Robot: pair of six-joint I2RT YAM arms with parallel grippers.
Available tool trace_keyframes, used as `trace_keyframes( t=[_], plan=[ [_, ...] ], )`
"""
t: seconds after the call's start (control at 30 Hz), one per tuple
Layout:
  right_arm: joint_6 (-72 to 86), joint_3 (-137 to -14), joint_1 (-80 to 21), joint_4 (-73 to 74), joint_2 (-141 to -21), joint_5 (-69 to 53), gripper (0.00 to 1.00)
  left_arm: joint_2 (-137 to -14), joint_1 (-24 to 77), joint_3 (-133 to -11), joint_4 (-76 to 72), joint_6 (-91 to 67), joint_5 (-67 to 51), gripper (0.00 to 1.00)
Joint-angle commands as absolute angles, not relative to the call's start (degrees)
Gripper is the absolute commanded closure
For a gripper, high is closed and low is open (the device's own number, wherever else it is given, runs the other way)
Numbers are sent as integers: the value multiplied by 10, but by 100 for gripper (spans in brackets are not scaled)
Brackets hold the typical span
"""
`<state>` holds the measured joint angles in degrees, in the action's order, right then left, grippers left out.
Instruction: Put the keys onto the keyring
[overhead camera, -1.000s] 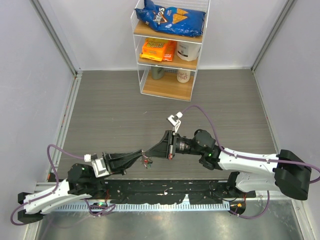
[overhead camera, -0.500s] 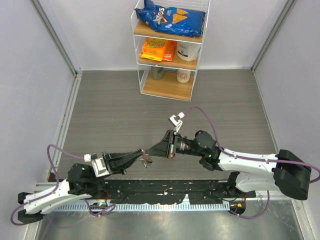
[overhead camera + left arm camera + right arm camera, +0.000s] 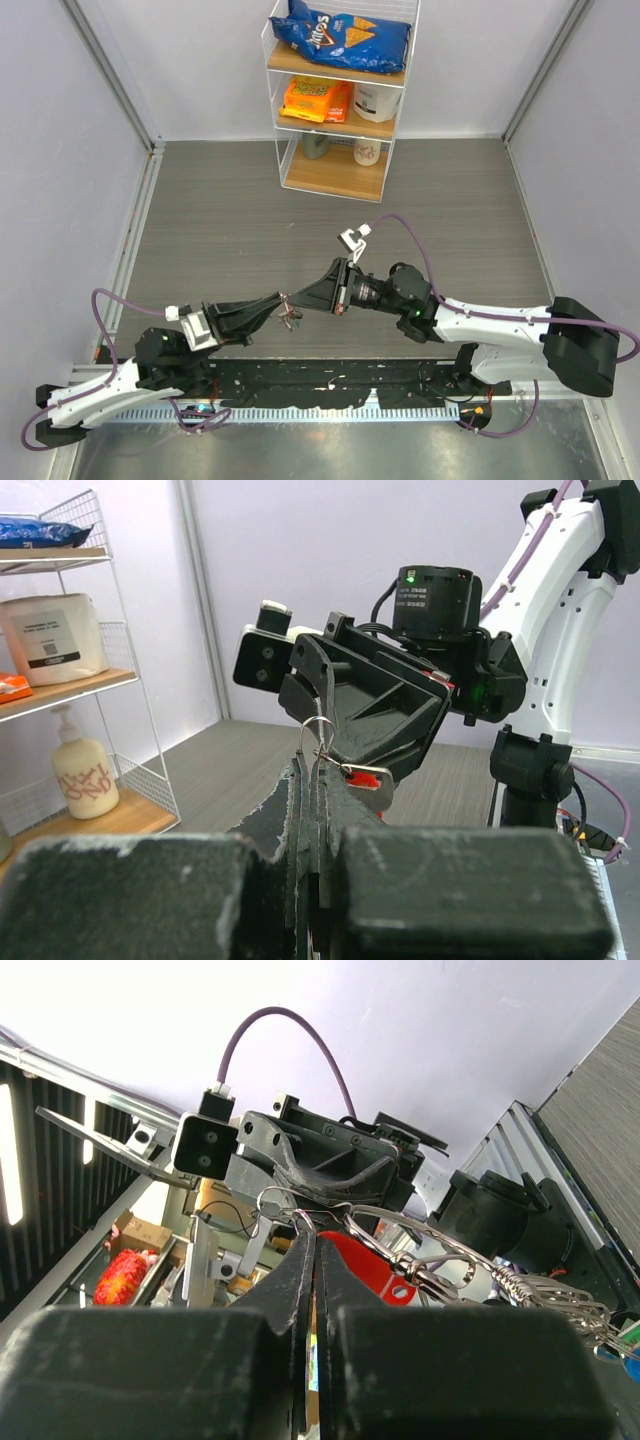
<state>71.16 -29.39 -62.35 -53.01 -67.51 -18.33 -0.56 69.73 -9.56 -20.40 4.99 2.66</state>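
Here, keyring in closed left claw; right claw closed, its hold unclear; red key half-hidden.

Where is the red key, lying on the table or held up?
Held up. The red key hangs by the keyring, which the left fingers pinch, clear of the table.

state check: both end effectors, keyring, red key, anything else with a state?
keyring: held in the air between both tips
left end effector: shut on the keyring
right end effector: shut at the ring's top; what it pinches is unclear
red key: dangling beside the ring; threaded or not, cannot tell
pump bottle: upright on the shelf
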Motion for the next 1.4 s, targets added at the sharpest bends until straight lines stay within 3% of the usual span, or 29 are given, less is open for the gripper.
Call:
trace_keyframes(
  t=[0.0, 0.63, 0.87, 1.17, 1.37],
  plan=[
    [724, -318, -638, -581, -682, -163, 94, 2, 700, -96, -241, 57, 61, 100],
    [758, -325, -666, -663, -701, -115, 94, -32, 699, -93, -249, 65, 107, 100],
    [728, -288, -667, -612, -649, -99, 94, -23, 699, -91, -247, 65, 114, 100],
    [664, -236, -665, -420, -518, -18, 94, -20, 699, -89, -248, 62, 148, 100],
    [695, -260, -665, -410, -532, 16, 94, -38, 700, -90, -258, 76, 179, 100]
  ],
)
